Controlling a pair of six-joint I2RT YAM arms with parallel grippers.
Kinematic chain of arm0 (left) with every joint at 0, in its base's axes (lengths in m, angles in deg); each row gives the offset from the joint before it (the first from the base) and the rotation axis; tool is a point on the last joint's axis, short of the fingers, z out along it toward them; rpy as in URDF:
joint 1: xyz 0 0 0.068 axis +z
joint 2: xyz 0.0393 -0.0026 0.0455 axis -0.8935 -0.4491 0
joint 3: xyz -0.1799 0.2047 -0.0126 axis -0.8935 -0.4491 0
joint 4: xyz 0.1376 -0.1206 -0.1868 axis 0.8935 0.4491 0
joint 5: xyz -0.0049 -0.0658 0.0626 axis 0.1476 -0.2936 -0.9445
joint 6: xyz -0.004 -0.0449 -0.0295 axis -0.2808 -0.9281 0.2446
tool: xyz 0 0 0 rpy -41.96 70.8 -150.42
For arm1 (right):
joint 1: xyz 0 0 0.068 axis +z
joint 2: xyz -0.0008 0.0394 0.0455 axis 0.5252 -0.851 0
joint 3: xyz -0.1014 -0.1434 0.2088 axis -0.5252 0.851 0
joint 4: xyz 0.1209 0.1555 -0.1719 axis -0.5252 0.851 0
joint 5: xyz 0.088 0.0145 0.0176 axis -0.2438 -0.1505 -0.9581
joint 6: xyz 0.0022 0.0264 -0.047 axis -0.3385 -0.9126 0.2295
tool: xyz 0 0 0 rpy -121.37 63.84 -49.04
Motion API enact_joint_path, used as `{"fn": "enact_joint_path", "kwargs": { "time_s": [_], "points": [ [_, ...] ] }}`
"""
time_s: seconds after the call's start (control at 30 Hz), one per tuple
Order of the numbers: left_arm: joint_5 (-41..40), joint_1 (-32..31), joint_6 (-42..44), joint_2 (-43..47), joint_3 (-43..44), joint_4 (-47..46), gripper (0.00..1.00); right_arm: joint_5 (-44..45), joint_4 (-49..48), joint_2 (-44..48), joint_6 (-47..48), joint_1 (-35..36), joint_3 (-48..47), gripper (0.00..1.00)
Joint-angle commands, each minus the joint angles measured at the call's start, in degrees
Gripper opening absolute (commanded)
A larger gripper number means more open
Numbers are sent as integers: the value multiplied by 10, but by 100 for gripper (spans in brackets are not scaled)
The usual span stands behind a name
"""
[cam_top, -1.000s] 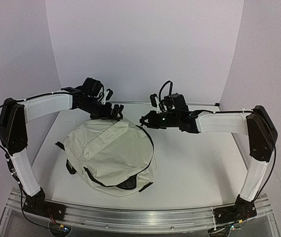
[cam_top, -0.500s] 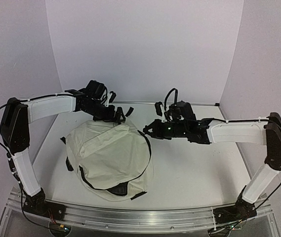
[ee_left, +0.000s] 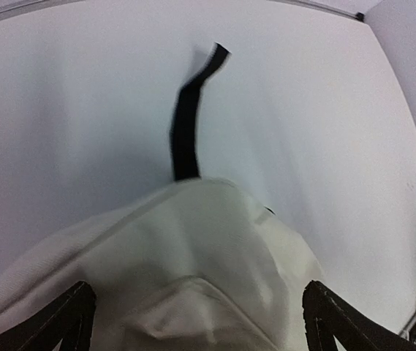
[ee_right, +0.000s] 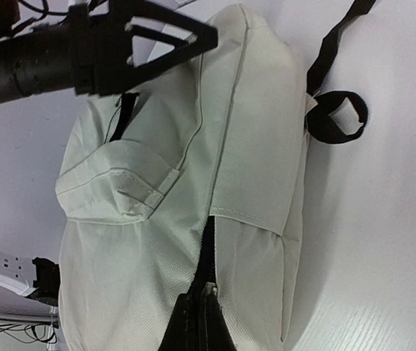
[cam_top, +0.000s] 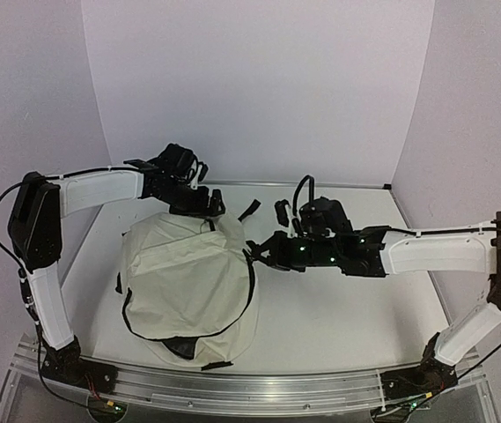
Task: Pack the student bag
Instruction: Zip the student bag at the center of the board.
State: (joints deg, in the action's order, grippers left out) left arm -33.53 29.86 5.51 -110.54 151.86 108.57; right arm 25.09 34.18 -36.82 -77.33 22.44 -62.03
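The cream student bag [cam_top: 188,273] lies on the white table, left of the middle, with a black zip line round its edge. My left gripper [cam_top: 210,207] is at the bag's far top edge. In the left wrist view its jaws stand wide apart [ee_left: 197,289] with bag fabric [ee_left: 193,256] bulging between them. My right gripper [cam_top: 252,253] is at the bag's right edge. In the right wrist view it [ee_right: 200,318] is shut on the metal zipper pull [ee_right: 208,289], with the zip open in a black slit above it. The left gripper also shows there [ee_right: 171,36].
A black strap [cam_top: 250,210] trails from the bag's top toward the back wall; it also shows in the left wrist view [ee_left: 186,131]. A black carry loop [ee_right: 337,117] lies beside it. The metal rail [cam_top: 232,388] runs along the near edge. Walls close the sides.
The right gripper has moved nearer and lower along the bag's right edge. The bag has swung and stretched toward the front edge. The left gripper has shifted slightly right.
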Motion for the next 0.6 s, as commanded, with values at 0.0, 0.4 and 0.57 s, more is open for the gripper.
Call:
{"fn": "enact_joint_path", "kwargs": {
  "time_s": [0.0, 0.4, 0.57],
  "points": [
    [-94, 25, -12, -35, 1, 20, 100, 7, -2, 51, -48, 37, 2, 0],
    [65, -5, 33, 161, 0, 27, 100, 158, 2, -15, -59, 24, -86, 0],
    [99, -57, -8, 253, -94, 62, 99, 170, 1, -46, -44, 19, -114, 0]
  ]
}}
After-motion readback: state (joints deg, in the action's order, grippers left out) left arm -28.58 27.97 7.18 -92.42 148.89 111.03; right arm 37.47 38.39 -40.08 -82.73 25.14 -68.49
